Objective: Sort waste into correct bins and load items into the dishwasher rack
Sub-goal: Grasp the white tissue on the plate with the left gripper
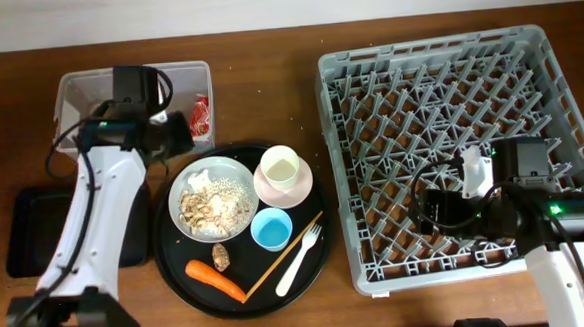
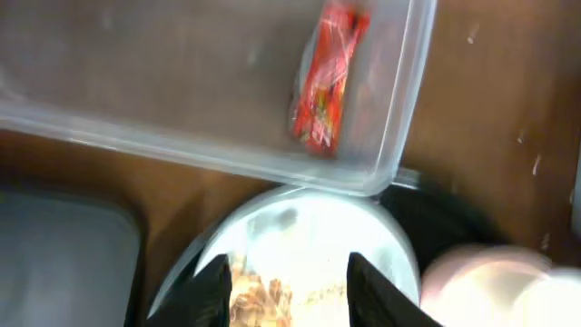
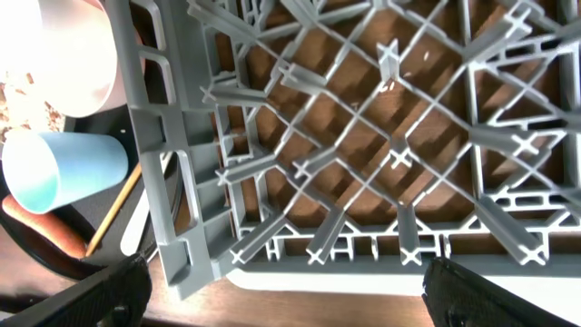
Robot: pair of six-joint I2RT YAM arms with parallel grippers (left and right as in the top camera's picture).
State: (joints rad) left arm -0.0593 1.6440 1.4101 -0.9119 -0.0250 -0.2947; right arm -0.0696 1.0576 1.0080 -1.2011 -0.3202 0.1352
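The red crumpled wrapper lies loose in the right end of the clear tub. My left gripper hovers between the tub and the speckled plate, open, nothing between its fingers. Beige crumbs and a white paper wad sit on the plate. My right gripper is wide open and empty over the front-left part of the dishwasher rack.
On the round black tray are a white cup in a pink bowl, a blue cup, a brown lump, a carrot, a chopstick and a fork. A shallow black tray lies far left.
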